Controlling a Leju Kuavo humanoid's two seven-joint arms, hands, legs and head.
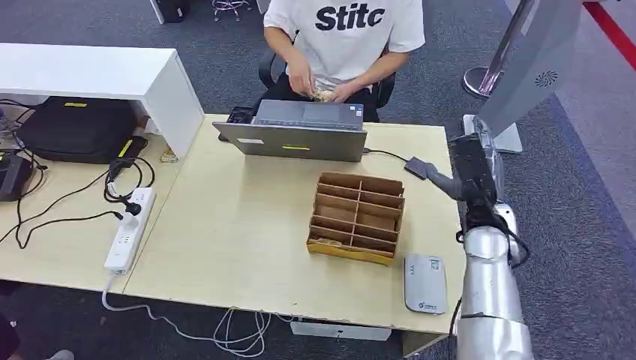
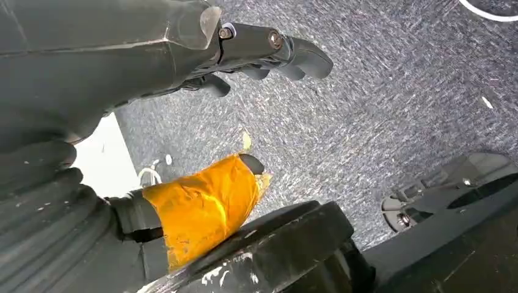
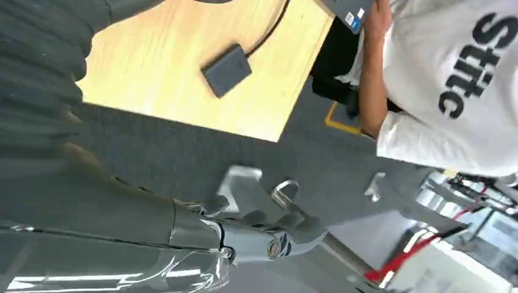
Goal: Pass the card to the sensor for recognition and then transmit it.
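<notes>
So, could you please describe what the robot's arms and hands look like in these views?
The right arm is a polished silver tube with a black wrist section and a black cable looping at the joint. The right hand is grey with visible screws. The left hand is dark grey, its thumb wrapped in orange tape.

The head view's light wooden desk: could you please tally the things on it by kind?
Laptop: 1
Cardboard sorter box: 1
Grey card sensor: 1
Small dark box on a cable: 1
White power strip: 1
Dark object beside the laptop: 1
Total: at least 6

Cardboard organizer beside bare tabletop
</notes>
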